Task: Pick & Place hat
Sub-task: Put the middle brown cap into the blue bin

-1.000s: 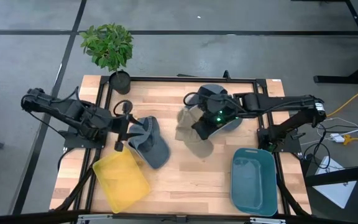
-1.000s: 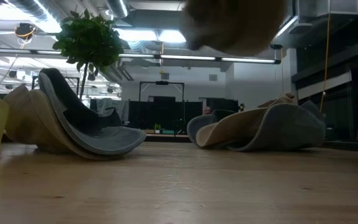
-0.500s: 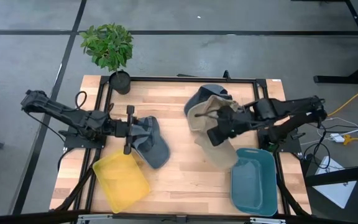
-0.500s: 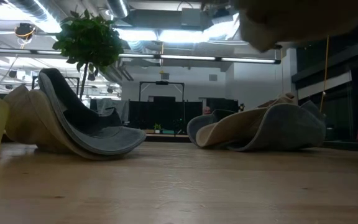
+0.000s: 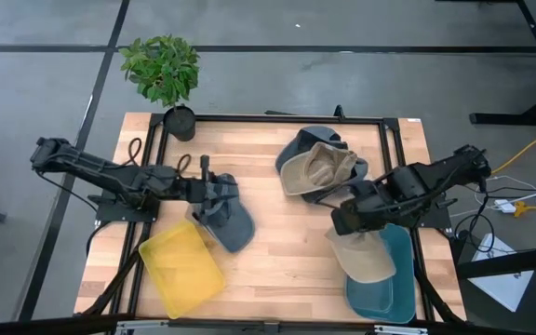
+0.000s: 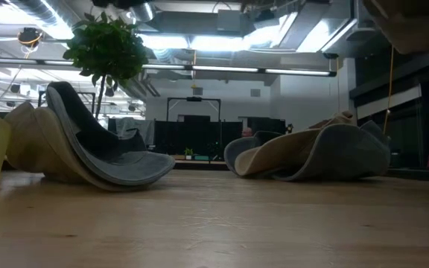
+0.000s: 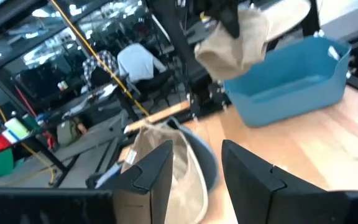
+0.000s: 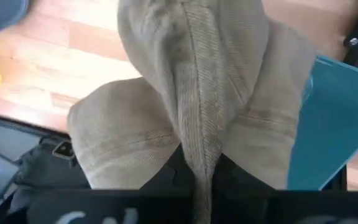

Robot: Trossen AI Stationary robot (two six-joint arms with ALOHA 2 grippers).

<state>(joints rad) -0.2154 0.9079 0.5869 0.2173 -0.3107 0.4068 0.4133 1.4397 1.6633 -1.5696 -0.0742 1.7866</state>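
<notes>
The tan hat (image 5: pixel 361 256) hangs in the right tool (image 5: pixel 347 220), pinched by its crown, its brim drooping over the near-left rim of the blue bin (image 5: pixel 391 284) at the tabletop's (image 5: pixel 287 270) right front corner. It is soft ribbed cloth, folded along a centre seam. Bare wood lies open between bin and yellow tray (image 5: pixel 180 270). More hats (image 5: pixel 316 166) sit behind. The left tool (image 5: pixel 205 188), fingers narrowly parted, hovers at the grey hat (image 5: pixel 226 216).

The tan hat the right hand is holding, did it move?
Yes. The tan hat, held by the right hand, moved from near the hat pile to over the blue bin.
</notes>
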